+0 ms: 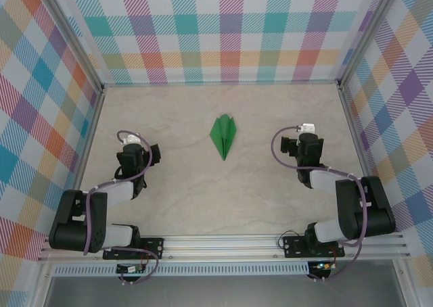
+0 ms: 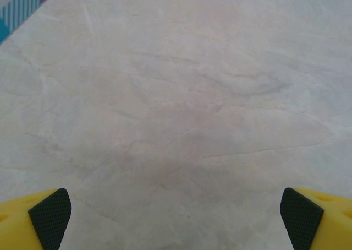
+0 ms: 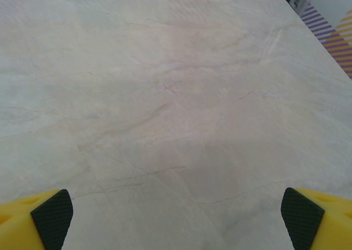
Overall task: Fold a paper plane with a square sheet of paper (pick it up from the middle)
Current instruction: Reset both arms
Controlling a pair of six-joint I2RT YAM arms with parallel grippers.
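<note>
Tabletop (image 1: 169, 205): plane (image 1: 224, 135) between left gripper (image 2: 176, 214), right gripper (image 3: 176, 214)

No readable text, label, brand or number appears anywhere.

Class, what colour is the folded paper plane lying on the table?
The paper plane is bright green, clearest in the top external view.

Beige marbled tabletop (image 1: 169, 199); pastel plaid walls (image 1: 203, 30) on three sides; aluminium rail (image 1: 223, 243) along near edge.
</note>
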